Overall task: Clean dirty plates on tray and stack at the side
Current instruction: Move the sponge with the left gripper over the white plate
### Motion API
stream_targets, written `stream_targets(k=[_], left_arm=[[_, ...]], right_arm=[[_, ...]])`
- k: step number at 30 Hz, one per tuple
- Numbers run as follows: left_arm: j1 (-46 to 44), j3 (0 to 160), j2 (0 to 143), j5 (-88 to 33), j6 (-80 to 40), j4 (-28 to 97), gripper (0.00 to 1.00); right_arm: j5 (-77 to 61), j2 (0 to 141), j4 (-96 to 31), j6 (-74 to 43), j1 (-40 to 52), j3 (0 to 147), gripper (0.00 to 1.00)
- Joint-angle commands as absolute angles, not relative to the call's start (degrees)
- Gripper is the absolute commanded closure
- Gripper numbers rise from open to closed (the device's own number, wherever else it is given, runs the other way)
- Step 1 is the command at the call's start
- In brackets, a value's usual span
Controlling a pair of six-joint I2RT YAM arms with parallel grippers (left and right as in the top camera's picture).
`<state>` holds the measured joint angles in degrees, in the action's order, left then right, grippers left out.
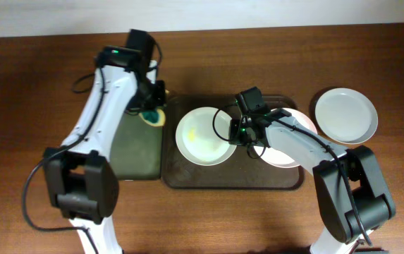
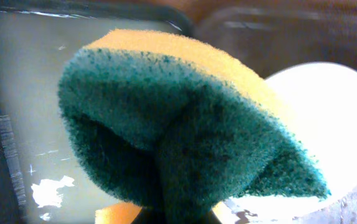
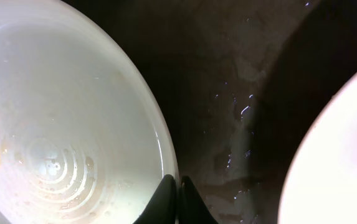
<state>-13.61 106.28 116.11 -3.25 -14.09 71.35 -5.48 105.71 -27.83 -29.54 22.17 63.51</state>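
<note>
The right gripper (image 3: 178, 190), nearly shut, pinches the right rim of the smeared plate (image 1: 203, 135) in the brown tray (image 1: 180, 176) mid-table. It should steady that plate while the left gripper (image 1: 152, 111), gripping a sponge (image 2: 184, 124), crosses from the green tray (image 1: 139, 149). A second plate (image 1: 286, 156) crowds it; a third plate (image 1: 345, 115) lies by the right edge.

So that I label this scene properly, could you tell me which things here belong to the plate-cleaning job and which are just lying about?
Job:
brown tray
smeared plate
second plate on the tray
plate on the table
sponge, held by the left gripper
right gripper, at the smeared plate's rim

Lying about:
green tray
</note>
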Motion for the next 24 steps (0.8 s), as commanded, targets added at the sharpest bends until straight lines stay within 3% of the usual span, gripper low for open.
stream_targets(k=[1,24], left_arm=[[-17.9,106.3,119.2,-5.6,-14.1,69.5,1.0],[-24.6,101.6,127.4,-3.2,-16.5,59.9,1.0]], right_arm=[[-5.8,106.1,-28.0,-29.4,22.5,63.2,0.96],[-5.8,106.1,-28.1,-29.4,22.5,63.2,0.96]])
